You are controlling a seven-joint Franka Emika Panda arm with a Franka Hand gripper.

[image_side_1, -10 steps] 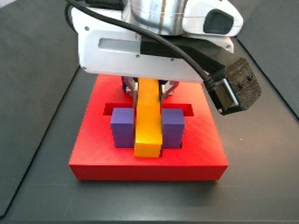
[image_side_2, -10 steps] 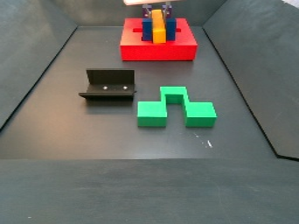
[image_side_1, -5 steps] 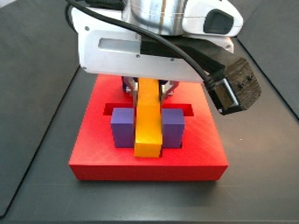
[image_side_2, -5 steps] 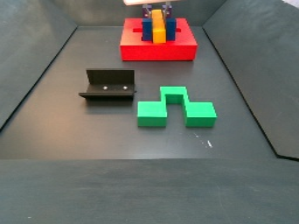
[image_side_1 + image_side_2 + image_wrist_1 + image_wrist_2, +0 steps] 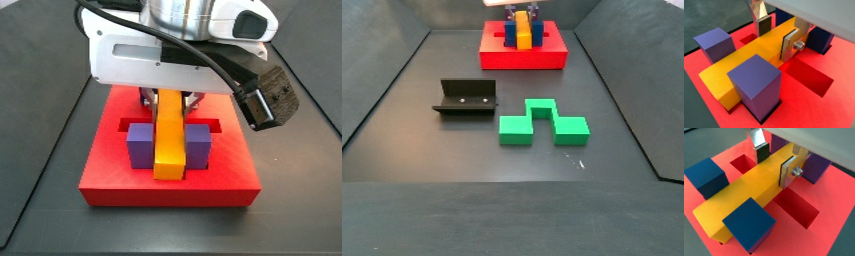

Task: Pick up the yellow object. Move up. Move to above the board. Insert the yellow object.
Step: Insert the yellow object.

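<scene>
in a side view the fixture (image 5: 465, 98) stands on the left of the dark counter (image 5: 422, 150), a dark l-shaped bracket on its base plate. just to its right, a little nearer the camera and apart from it, lies a green notched block (image 5: 543, 121). further back, right of the fixture in that view, the board (image 5: 523, 52) lies flat near the far wall.

in another side view the board (image 5: 120, 175) fills the middle of the frame, a red slab with a recessed slot showing near its left rear. on it, from left to right, come a purple post (image 5: 140, 145), the yellow object (image 5: 170, 140) and a second purple post (image 5: 198, 146). the yellow object lies between the two posts, touching or very nearly touching both, its near end reaching past them toward the board's front edge.

the pincer (image 5: 170, 100) is over the rear half of the board, under the large white wrist housing, and it is clamped on the yellow object. in both wrist views the silver plates with dark pads press on the bar's two long sides: one finger (image 5: 791, 44) on one side, one finger (image 5: 762, 151) on the other.

a wrist view shows the yellow object (image 5: 747, 57) low between purple posts (image 5: 756, 86), with open red slots (image 5: 811, 77) beside it. another wrist view shows blue posts (image 5: 747, 223) flanking the yellow object (image 5: 747, 193). whether the bar rests fully on the bottom of its slot cannot be told.
</scene>
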